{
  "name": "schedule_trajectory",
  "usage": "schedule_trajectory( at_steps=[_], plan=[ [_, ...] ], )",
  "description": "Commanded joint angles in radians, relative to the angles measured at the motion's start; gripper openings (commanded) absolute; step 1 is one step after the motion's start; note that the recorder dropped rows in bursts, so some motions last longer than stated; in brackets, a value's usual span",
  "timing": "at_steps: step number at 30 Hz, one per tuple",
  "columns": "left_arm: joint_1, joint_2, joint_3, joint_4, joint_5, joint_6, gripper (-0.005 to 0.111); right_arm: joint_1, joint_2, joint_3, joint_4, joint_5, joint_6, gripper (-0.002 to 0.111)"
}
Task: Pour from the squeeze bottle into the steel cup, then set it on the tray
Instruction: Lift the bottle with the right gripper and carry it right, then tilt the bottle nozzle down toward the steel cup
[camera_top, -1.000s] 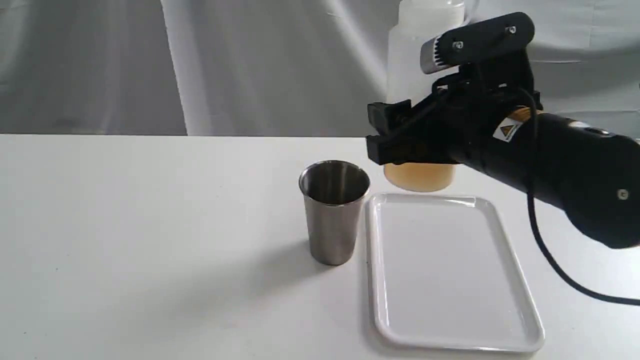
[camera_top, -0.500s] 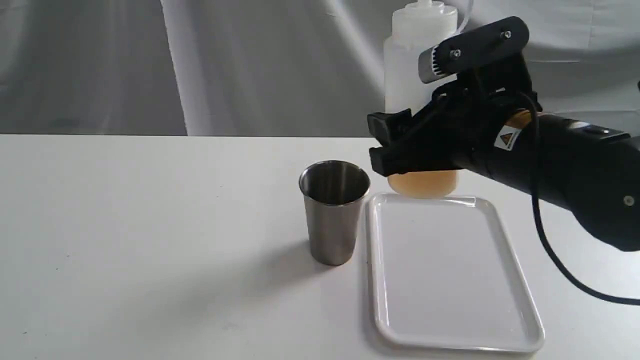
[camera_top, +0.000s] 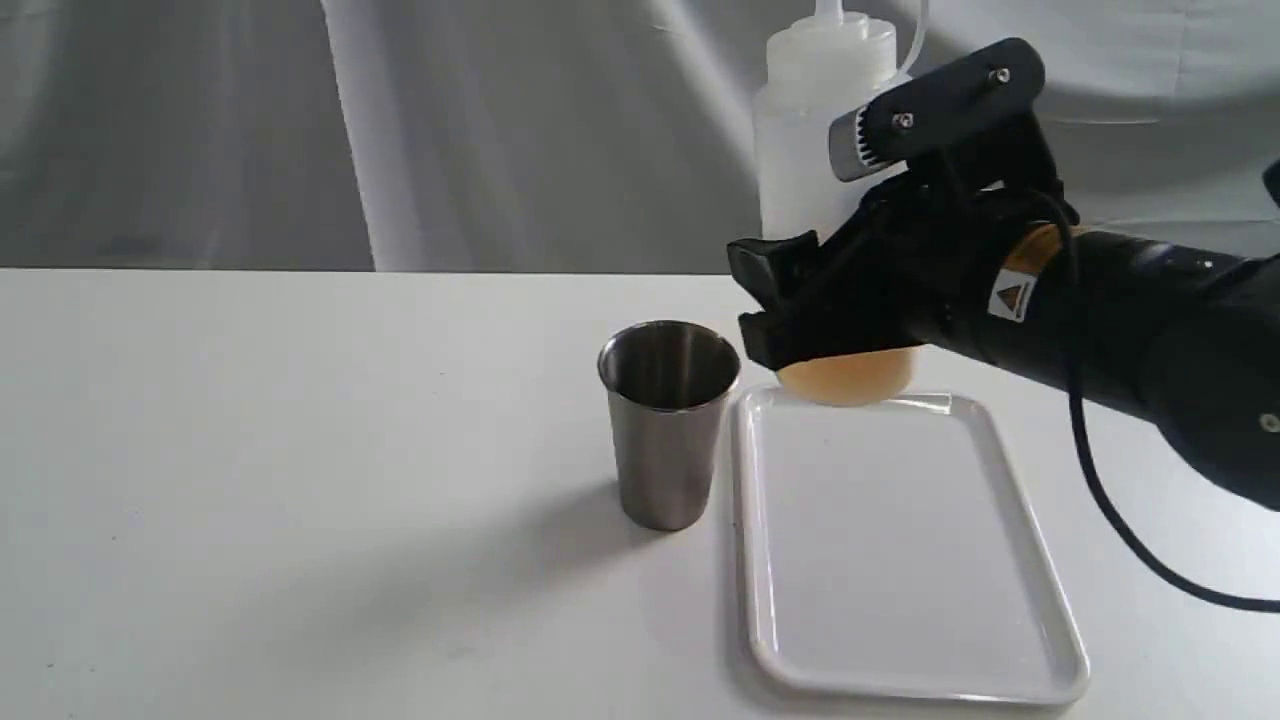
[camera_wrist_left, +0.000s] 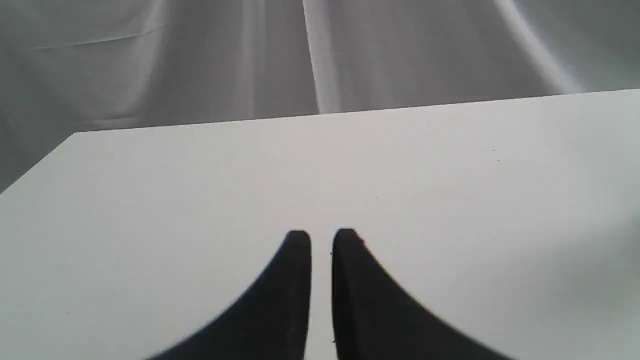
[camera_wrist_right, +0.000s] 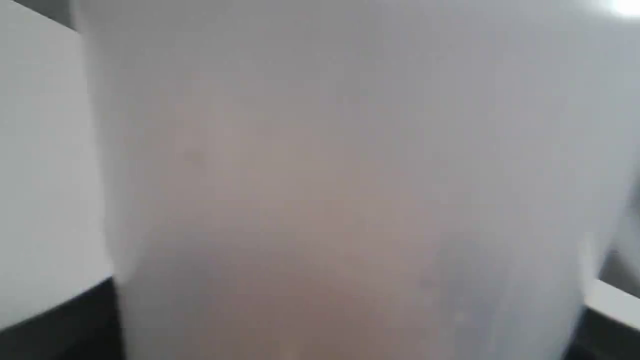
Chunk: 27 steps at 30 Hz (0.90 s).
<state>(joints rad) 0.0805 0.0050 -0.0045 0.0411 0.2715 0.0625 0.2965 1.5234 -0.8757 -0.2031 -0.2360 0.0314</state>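
My right gripper (camera_top: 772, 300) is shut on the squeeze bottle (camera_top: 800, 150), gripping its lower half and holding it upright. Amber liquid shows below the fingers, and the bottle's base hangs at the far end of the white tray (camera_top: 900, 560); whether it touches the tray is unclear. In the right wrist view the bottle (camera_wrist_right: 340, 175) fills the frame as a blur. The steel cup (camera_top: 668, 420) stands upright just left of the tray, apart from the bottle. Far from all of these, my left gripper (camera_wrist_left: 321, 237) is shut and empty over bare table.
The white table (camera_top: 300, 450) stretches left of the cup. A grey cloth backdrop (camera_top: 450, 130) hangs behind the far edge. The right arm's black cable (camera_top: 1110, 510) loops down beside the tray's right side.
The right gripper has lowered the bottle only slightly, its base staying by the tray's far end. Cup and tray have not moved.
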Motion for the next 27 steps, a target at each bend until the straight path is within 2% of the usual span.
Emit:
schedule_trajectory(
  at_steps=[1, 4, 8, 13, 15, 20, 27],
  plan=[
    [0.002, -0.005, 0.004, 0.002, -0.009, -0.002, 0.008, -0.04, -0.014, -0.011, -0.283, -0.036, 0.321, 0.0],
    [0.002, -0.005, 0.004, 0.002, -0.009, -0.002, 0.008, -0.078, -0.014, -0.011, -0.469, -0.03, 0.549, 0.0],
    [0.002, -0.005, 0.004, 0.002, -0.009, -0.002, 0.008, -0.099, -0.014, -0.023, -0.637, 0.011, 0.69, 0.0],
    [0.002, -0.005, 0.004, 0.002, -0.009, -0.002, 0.008, -0.074, -0.014, -0.114, -1.146, 0.264, 1.046, 0.0],
    [0.002, -0.005, 0.004, 0.002, -0.009, -0.002, 0.008, -0.063, -0.014, -0.129, -1.26, 0.34, 1.116, 0.0],
    [0.002, -0.005, 0.004, 0.002, -0.009, -0.002, 0.008, -0.037, 0.002, -0.139, -1.421, 0.442, 1.122, 0.0],
    [0.002, -0.005, 0.004, 0.002, -0.009, -0.002, 0.008, 0.005, 0.088, -0.139, -1.506, 0.635, 1.122, 0.0]
  ],
)
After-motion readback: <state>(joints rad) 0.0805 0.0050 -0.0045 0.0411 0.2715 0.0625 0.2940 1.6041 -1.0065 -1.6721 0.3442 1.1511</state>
